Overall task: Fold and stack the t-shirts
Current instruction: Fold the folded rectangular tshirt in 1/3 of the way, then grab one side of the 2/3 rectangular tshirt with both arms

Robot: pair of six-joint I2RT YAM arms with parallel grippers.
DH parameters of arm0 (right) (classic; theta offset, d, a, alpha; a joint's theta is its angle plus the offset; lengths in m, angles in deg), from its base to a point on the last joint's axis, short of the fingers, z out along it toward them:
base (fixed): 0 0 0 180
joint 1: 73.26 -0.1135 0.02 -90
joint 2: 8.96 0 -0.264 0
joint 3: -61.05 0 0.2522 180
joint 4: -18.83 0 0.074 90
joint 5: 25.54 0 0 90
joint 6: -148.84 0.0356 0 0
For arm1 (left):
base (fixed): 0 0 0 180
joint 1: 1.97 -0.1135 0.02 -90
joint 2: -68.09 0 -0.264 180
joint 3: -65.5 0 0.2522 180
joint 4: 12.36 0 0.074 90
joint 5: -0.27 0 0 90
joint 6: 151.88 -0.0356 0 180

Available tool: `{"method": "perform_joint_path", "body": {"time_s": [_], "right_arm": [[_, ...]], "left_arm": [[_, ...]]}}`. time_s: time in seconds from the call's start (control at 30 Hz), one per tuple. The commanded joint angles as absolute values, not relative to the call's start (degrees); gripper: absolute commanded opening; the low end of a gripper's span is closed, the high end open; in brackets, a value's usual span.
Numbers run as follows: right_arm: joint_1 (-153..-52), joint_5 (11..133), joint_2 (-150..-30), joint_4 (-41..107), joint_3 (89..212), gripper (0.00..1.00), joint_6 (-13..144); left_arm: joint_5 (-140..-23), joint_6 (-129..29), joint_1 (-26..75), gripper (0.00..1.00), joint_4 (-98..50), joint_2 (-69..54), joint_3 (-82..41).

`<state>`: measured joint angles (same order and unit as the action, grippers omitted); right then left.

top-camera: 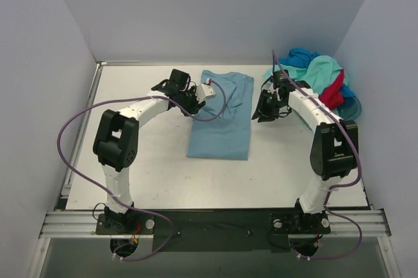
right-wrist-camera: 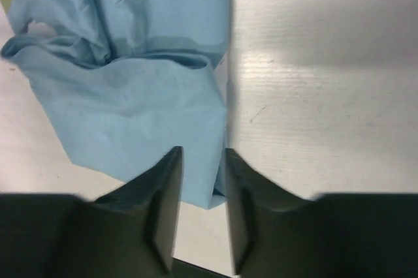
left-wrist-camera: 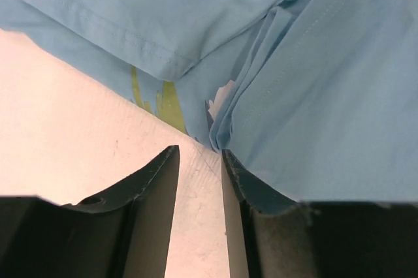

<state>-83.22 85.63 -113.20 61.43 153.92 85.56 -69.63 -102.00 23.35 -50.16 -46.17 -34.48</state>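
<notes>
**Sky-blue shirt folded long at centre, both jaws at its edges**

The light sky-blue t-shirt [top-camera: 221, 124] lies in the middle of the tabletop [top-camera: 150, 180]. It is folded into a long strip that runs from 12 to 6 o'clock in the top view. That view gives only this outline.

The left wrist camera shows what the top view does not: a hemmed sleeve laid over the body, stacked fold edges, yellow-green print streaks [left-wrist-camera: 166, 102] and a scrap of white print [left-wrist-camera: 222, 94] tucked under the layers. The right wrist camera shows the opposite side, where the cloth is bunched into soft creases and ends in a straight edge.

The left gripper [left-wrist-camera: 199, 157] sits at the strip's 9 o'clock side. Its jaws stand a narrow gap apart, with bare tabletop between them. The fold edge lies just at the tip of one finger, and nothing is held.

The right gripper [right-wrist-camera: 202, 157] is at the strip's 2 o'clock side. Its jaws are also slightly parted. A corner of the blue cloth shows in the gap, lying flat, and I cannot tell whether the pads touch it.

Only the top view takes in the rest. At 1 to 2 o'clock on the tabletop there is a loose heap of a mint-green shirt [top-camera: 313, 69], a red shirt [top-camera: 334, 92] and a deeper blue shirt [top-camera: 302, 54]. They are piled over a teal tub [top-camera: 356, 107], well apart from the folded strip.
</notes>
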Motion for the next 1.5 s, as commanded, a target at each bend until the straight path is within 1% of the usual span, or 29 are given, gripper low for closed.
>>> {"method": "perform_joint_path", "body": {"time_s": [0.0,0.03,0.07,0.1,0.13,0.23,0.37,0.53,0.6,0.7,0.8,0.9,0.93,1.0,1.17,1.27,1.4,1.47], "right_arm": [[-88.2,86.1,-108.4,64.2,149.8,0.15,81.6],[-88.8,88.3,-109.2,63.5,149.3,0.11,81.6],[-89.5,89.4,-109.8,62.2,149.3,0.07,81.7],[-89.7,91.3,-111.7,61.3,149.6,0.05,81.8],[-89.8,92.0,-112.8,60.9,151.0,0.00,82.1],[-89.3,90.9,-118.7,60.7,154.8,0.00,83.2],[-87.9,89.2,-125.0,61.6,159.7,0.00,84.5],[-87.2,86.3,-126.6,63.1,161.5,0.00,83.9],[-87.4,85.4,-124.2,64.2,161.0,0.00,82.8],[-88.9,83.2,-118.6,64.8,158.8,0.00,80.6],[-92.1,81.9,-110.5,64.1,155.2,0.00,79.1],[-95.9,87.2,-106.5,61.3,148.1,0.00,81.3],[-96.2,91.2,-105.9,59.0,146.5,0.00,83.2],[-96.4,93.4,-105.7,56.1,141.4,0.00,85.4],[-96.1,92.1,-111.0,53.7,136.3,0.00,85.3],[-95.0,89.5,-113.5,54.9,133.5,0.00,85.8],[-94.5,89.0,-108.2,54.3,128.0,0.00,86.9],[-94.3,89.2,-106.0,55.5,127.5,0.00,87.1]], "left_arm": [[-63.8,-103.2,23.8,0.36,-54.2,-40.8,-37.0],[-60.0,-104.1,24.2,0.30,-56.3,-40.3,-35.6],[-56.4,-105.5,24.4,0.27,-57.3,-40.2,-35.2],[-55.0,-106.3,24.7,0.24,-58.8,-40.6,-34.2],[-53.7,-107.4,24.8,0.23,-59.0,-41.0,-33.8],[-55.4,-107.1,25.3,0.23,-55.3,-43.7,-32.7],[-61.9,-104.6,24.6,0.22,-46.0,-47.7,-32.6],[-65.6,-105.7,23.6,0.22,-43.5,-50.4,-33.9],[-65.8,-105.7,23.6,0.22,-44.2,-50.0,-34.3],[-63.6,-104.2,23.7,0.23,-47.1,-48.1,-35.7],[-61.8,-100.8,24.0,0.25,-51.2,-44.3,-36.7],[-58.0,-98.9,24.7,0.25,-54.6,-40.3,-34.0],[-57.1,-98.1,25.2,0.25,-55.6,-38.4,-31.2],[-54.8,-97.3,26.0,0.25,-55.8,-36.3,-25.6],[-57.0,-95.2,29.0,0.26,-50.7,-34.3,-15.4],[-58.2,-94.4,29.3,0.27,-49.2,-33.5,-12.5],[-59.9,-96.2,29.4,0.28,-49.8,-33.3,-11.1],[-61.1,-98.0,29.6,0.28,-50.4,-32.9,-10.8]]}}
